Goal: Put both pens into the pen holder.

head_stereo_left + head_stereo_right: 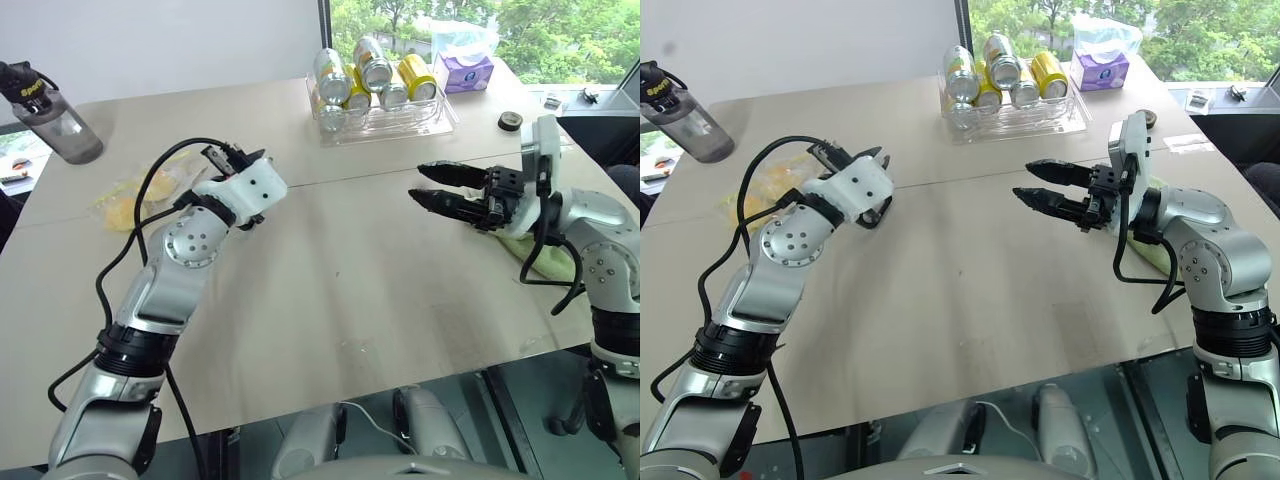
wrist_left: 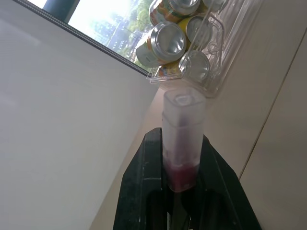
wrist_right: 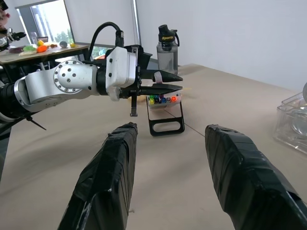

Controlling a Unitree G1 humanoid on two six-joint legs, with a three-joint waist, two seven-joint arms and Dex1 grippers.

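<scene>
Currently, step in hand: I am carrying the first pen toward the holder; insertion is not yet done.
Left gripper (image 3: pixel 163 88): fingers clamped on the slim pen with a pink band and a frosted white cap (image 2: pixel 182 139), held about level above the table, cap pointing past the fingertips.
Right gripper (image 1: pixel 428 188): black fingers spread apart, nothing between them, hovering above the beige tabletop (image 1: pixel 360 290) and pointing across toward the left arm.
Pen holder: the small black-framed holder with coloured marker tips (image 3: pixel 164 108) stands on the table just beyond and below the left gripper, seen from the right wrist.
Second pen: I cannot locate it.
Other items: clear plastic tray of drink cans (image 1: pixel 380 105) at the far edge, well apart from the holder.
Next move, my judgement: tip the pen end-down, align it over a free slot, lower, then release.
Risk: a tilted entry may foul the markers already inside.
</scene>
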